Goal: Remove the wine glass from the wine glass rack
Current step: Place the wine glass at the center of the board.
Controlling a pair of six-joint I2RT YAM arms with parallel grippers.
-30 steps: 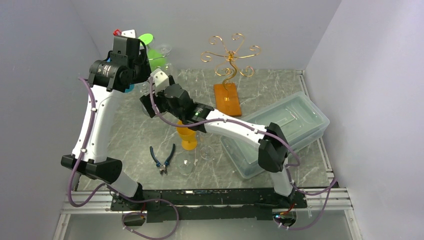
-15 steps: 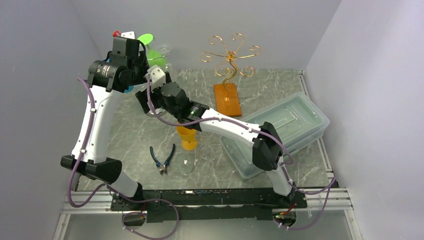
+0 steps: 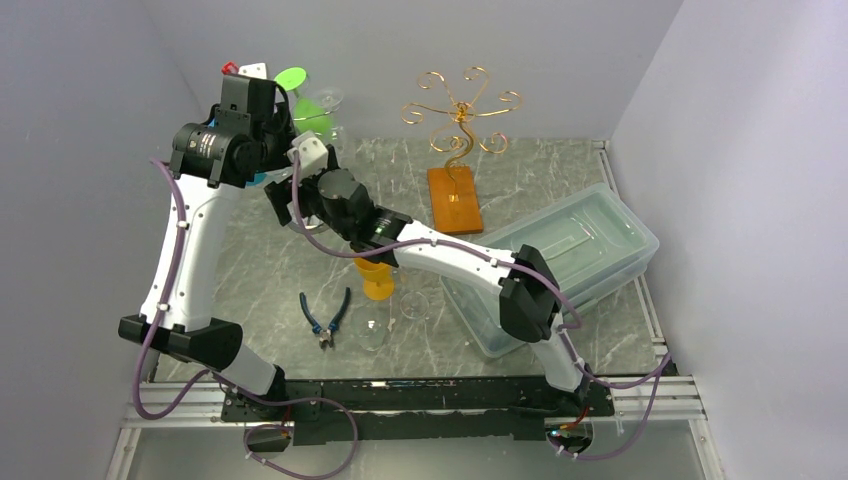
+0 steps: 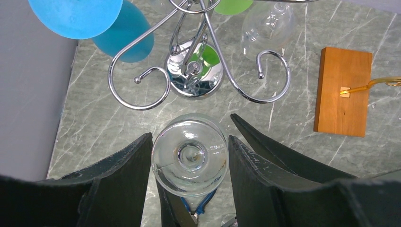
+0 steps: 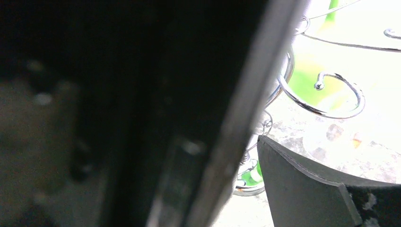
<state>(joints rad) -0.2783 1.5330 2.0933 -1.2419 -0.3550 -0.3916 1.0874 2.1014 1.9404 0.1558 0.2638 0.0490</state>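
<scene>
Glass: we see the clear glass wine glass foot-on in the left wrist view, with its round foot turned to the camera.
Left jaws: they are closed on the wine glass, one dark finger pressed to each side of it.
Position: the glass sits just on the near side of the rack's base, and none of the curled arms touches it.
Rack: we see the chrome wire wine glass rack, with curled arms and a mirrored round base, standing on the grey marbled bench.
On the rack: a blue glass, a green glass and a second clear glass hang among the arms.
Right jaws: they stand wide apart and hold nothing. Most of the right wrist view is a dark blur, with one finger at the lower right and a chrome curl beyond it.
Arms: from above, the white right arm reaches across to the rear left, ending just beside the wrist of the left arm.
Right of the rack: an orange wooden block carries a gold wire rack.
Nearer the bases: we see blue-handled pliers, a yellow cup and a clear plastic tub.
</scene>
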